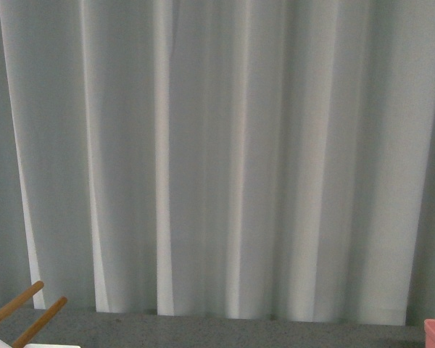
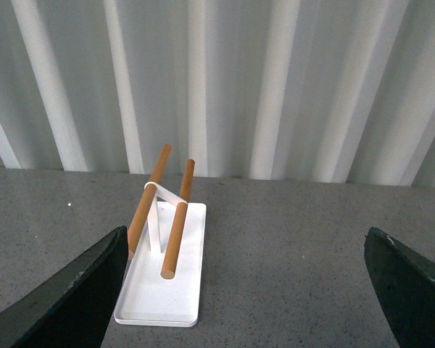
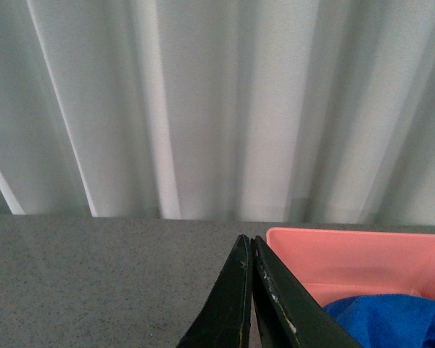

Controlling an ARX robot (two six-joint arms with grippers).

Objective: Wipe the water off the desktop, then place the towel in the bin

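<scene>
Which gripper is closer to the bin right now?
Right. The right gripper, fingers shut, sits just beside the bin, where the towel lies. The left gripper is open, facing the white tray; no bin in its view.

Left end effector (image 2: 246, 290) spread wide, right end effector (image 3: 251, 250) closed, empty.

Open desktop (image 2: 290, 239) between white tray (image 2: 167, 290) and bin (image 3: 348, 254).
</scene>
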